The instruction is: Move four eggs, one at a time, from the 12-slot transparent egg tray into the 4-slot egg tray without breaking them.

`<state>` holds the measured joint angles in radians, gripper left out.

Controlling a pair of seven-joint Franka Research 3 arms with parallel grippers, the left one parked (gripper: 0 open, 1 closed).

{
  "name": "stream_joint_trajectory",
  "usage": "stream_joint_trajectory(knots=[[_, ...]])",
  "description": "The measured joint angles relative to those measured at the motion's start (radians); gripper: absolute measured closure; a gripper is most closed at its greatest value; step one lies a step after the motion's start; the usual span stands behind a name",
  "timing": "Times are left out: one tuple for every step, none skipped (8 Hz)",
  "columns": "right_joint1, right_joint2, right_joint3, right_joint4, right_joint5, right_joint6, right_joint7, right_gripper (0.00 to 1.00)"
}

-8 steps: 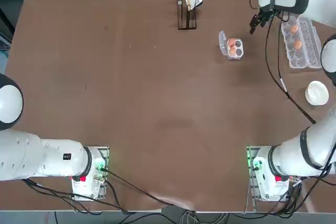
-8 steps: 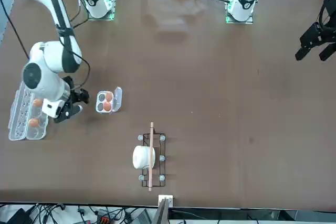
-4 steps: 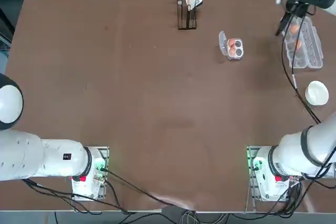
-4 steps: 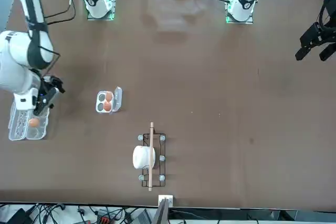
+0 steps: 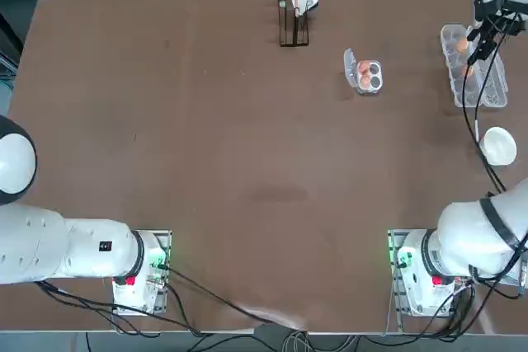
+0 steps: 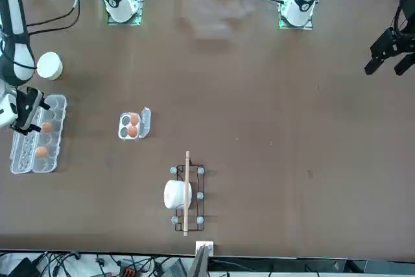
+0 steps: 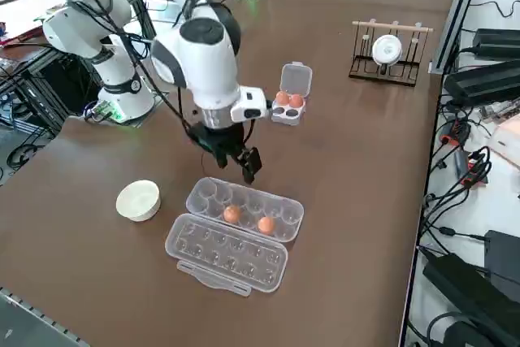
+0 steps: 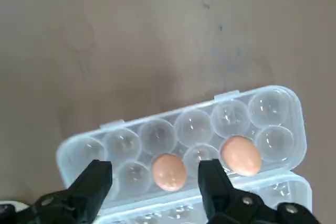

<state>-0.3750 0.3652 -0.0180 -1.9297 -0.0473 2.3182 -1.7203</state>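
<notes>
Eggs (image 8: 169, 172) in the 12-slot tray (image 8: 193, 127), two seen whole beneath the spread right gripper (image 8: 153, 169) in the wrist view, two more in the 4-slot tray (image 5: 369, 80), which only the other views show, well apart from the gripper.

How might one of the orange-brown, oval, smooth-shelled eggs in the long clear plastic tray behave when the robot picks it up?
The orange-brown, smooth oval egg would probably feel stiff yet crack if squeezed hard, being thin-shelled. Its smooth, curved surface may slip between fingers. Its rounded shape would likely roll outside the round cups of the clear plastic tray.
</notes>
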Motion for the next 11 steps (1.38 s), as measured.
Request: stream_joint_trajectory(knots=[[-0.011, 0.034, 0.000, 0.000, 0.000, 0.042, -0.045, 0.02], [-0.012, 0.058, 0.001, 0.000, -0.001, 0.086, -0.081, 0.03], [-0.014, 0.074, 0.002, 0.000, -0.001, 0.129, -0.108, 0.04], [-0.018, 0.090, 0.002, 0.001, -0.001, 0.159, -0.123, 0.04], [-0.027, 0.111, 0.002, 0.002, -0.001, 0.174, -0.136, 0.04], [-0.040, 0.131, 0.001, 0.004, -0.001, 0.182, -0.148, 0.04], [-0.053, 0.146, 0.002, 0.007, -0.001, 0.184, -0.153, 0.04], [-0.064, 0.154, 0.001, 0.008, -0.001, 0.185, -0.157, 0.05], [-0.069, 0.157, 0.001, 0.008, -0.001, 0.185, -0.160, 0.05], [-0.071, 0.161, 0.002, 0.009, -0.001, 0.184, -0.161, 0.05], [-0.076, 0.168, 0.002, 0.009, -0.001, 0.183, -0.164, 0.06]])
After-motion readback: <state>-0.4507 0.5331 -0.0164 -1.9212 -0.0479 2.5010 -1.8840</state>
